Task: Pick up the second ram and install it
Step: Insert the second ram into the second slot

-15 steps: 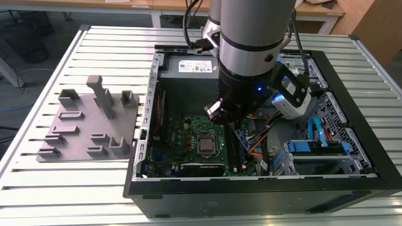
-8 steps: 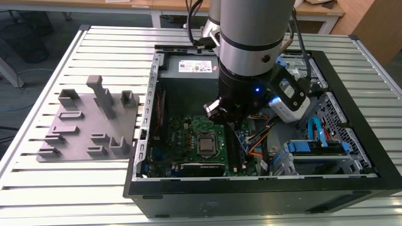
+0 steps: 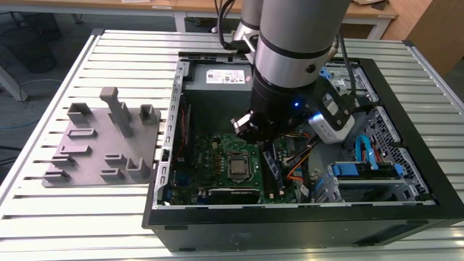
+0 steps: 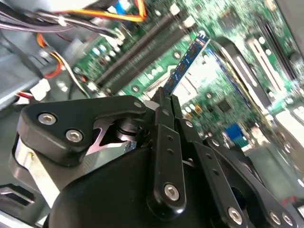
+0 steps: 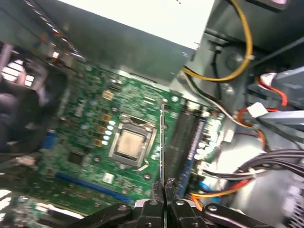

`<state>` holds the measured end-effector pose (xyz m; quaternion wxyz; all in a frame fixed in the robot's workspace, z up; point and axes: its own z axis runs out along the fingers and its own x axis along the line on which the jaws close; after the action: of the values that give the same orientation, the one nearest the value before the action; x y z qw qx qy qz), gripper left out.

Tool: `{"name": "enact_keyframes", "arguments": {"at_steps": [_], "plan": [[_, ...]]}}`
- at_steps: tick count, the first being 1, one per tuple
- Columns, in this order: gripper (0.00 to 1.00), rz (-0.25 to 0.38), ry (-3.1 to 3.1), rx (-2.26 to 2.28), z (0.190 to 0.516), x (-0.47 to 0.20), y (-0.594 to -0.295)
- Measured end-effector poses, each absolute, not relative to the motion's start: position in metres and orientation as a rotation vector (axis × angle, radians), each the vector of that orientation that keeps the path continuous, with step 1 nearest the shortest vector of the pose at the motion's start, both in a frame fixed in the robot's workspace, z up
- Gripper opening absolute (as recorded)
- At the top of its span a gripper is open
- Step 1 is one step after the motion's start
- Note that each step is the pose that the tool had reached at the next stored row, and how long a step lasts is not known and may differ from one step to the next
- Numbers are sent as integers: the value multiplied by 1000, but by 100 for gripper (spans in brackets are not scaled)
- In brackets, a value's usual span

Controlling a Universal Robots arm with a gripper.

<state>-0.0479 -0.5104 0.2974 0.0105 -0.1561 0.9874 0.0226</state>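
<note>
While gripper (image 4: pixel 166 99) clenches the second ram (image 4: pixel 186 59) over the motherboard (image 5: pixel 85 137) | edge-on, near memory slots (image 4: pixel 137 52)

my gripper (image 4: pixel 164 97) hangs inside the case (image 3: pixel 305 220), clamped on the ram (image 4: pixel 185 64), which stands on edge over the board (image 3: pixel 206 157), between socket (image 5: pixel 130 142) and slots (image 5: pixel 183 137). the tray (image 3: pixel 101 147) lies on the table (image 3: pixel 36 217), beside the case at the exterior view's left.

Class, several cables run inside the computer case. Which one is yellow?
The yellow cable arcing beside the pale box; the orange cable, nearer the held second ram, and the red cable differ in colour.
</note>
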Motion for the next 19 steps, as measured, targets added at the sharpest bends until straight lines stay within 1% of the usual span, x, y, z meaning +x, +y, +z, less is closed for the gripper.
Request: {"name": "enact_keyframes", "arguments": {"at_steps": [5,19], "plan": [[13,80,3123,-478,297,-47,-510],[13,82,3147,-227,295,-47,-510]]}}
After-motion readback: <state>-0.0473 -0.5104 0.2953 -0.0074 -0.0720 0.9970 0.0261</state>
